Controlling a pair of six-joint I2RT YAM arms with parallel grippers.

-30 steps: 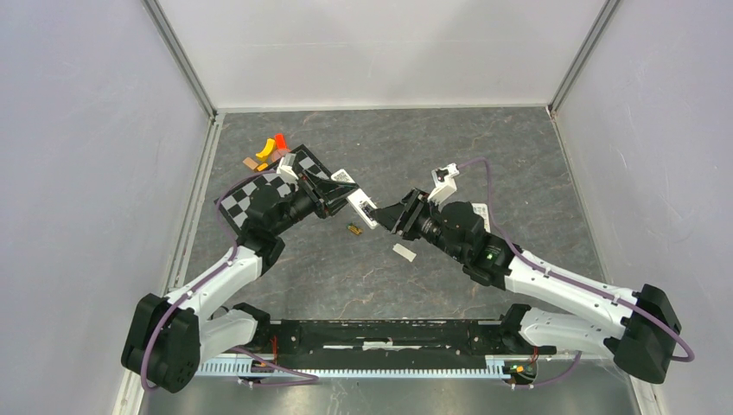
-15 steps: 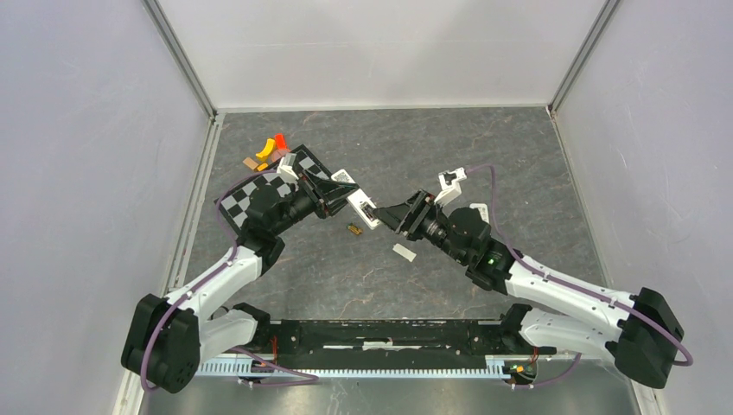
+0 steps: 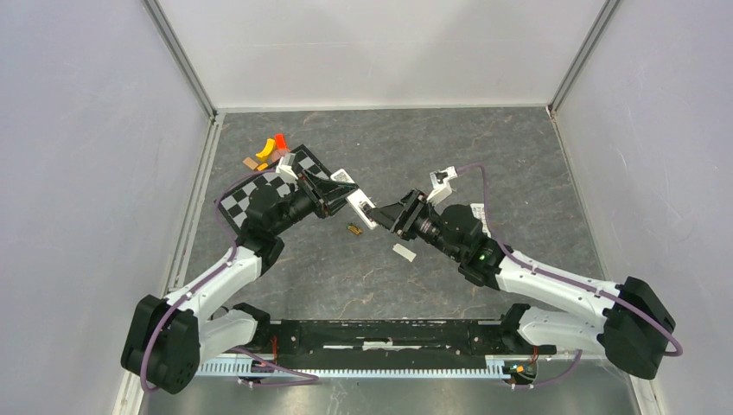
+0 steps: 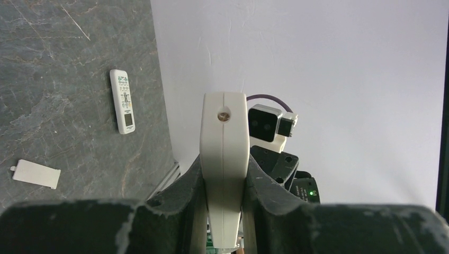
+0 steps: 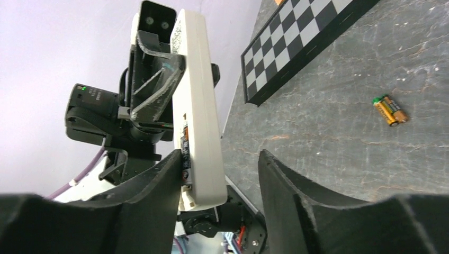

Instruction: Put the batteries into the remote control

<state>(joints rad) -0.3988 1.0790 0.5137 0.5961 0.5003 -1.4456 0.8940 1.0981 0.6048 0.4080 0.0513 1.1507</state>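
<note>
**Top external:** mounted high behind the arm bases, looking down and toward the far wall. The whole table (image 3: 363, 277) is in frame, seen from a distance.

**Left wrist:** sits just behind the left gripper (image 4: 223, 174), facing right, very near the remote control (image 4: 223, 137).

**Right wrist:** just behind the right gripper (image 5: 222, 159), set low, facing left, equally near.

**Shared:** all three views show the remote control. Top and right wrist also share the battery (image 5: 389, 109) and the checkerboard (image 5: 302, 47).
</note>
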